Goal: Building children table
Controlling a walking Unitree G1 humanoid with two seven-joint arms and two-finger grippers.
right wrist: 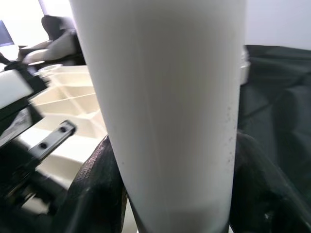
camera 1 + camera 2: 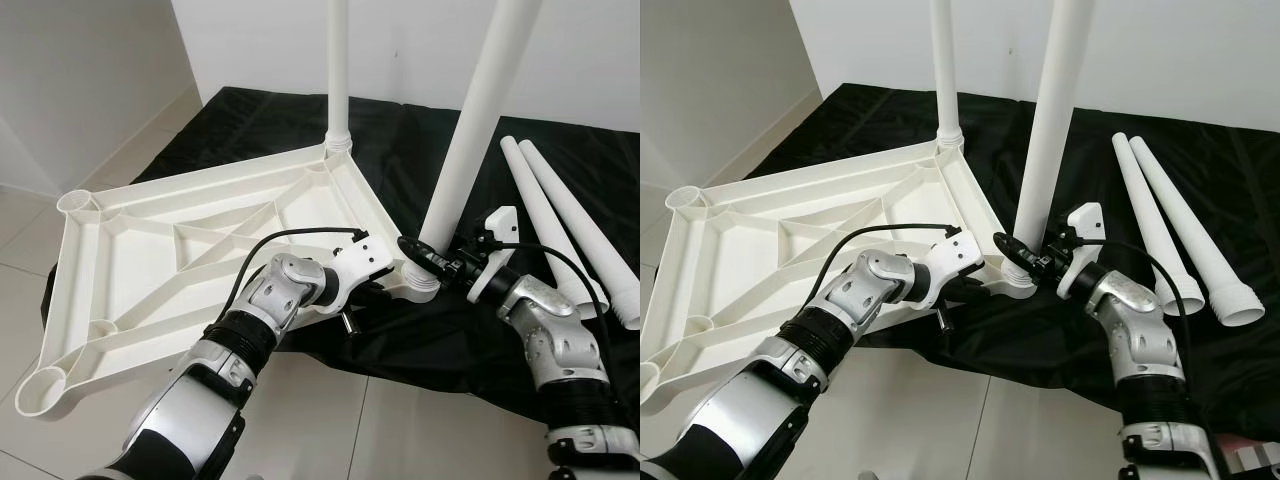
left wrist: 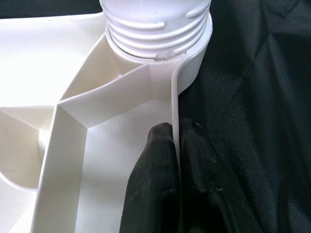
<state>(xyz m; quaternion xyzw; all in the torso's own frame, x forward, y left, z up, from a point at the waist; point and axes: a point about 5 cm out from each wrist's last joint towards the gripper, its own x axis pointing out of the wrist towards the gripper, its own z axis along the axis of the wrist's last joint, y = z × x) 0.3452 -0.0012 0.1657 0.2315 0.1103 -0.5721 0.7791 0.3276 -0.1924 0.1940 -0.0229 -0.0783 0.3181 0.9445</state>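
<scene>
With the inverted tabletop (image 2: 190, 250) lying on the black cloth (image 2: 440, 340), the left end effector (image 3: 176, 145) is clamped on its thin stiff rim while the right end effector (image 2: 1025, 258) grips the light, smooth, slippery leg (image 2: 470, 140) near its threaded base.

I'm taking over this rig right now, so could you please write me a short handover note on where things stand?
Left gripper: shut on the side wall of the upturned tabletop, near its corner socket, steadying it.
Right gripper: shut on the near leg, just above that socket.
Done: far leg stands upright in the far corner socket; the near leg's threaded end sits in its socket, though the leg leans and I cannot tell if it is tight.
Left: two loose legs lie on the black cloth at the right; two sockets on the robot's left side await them.
</scene>
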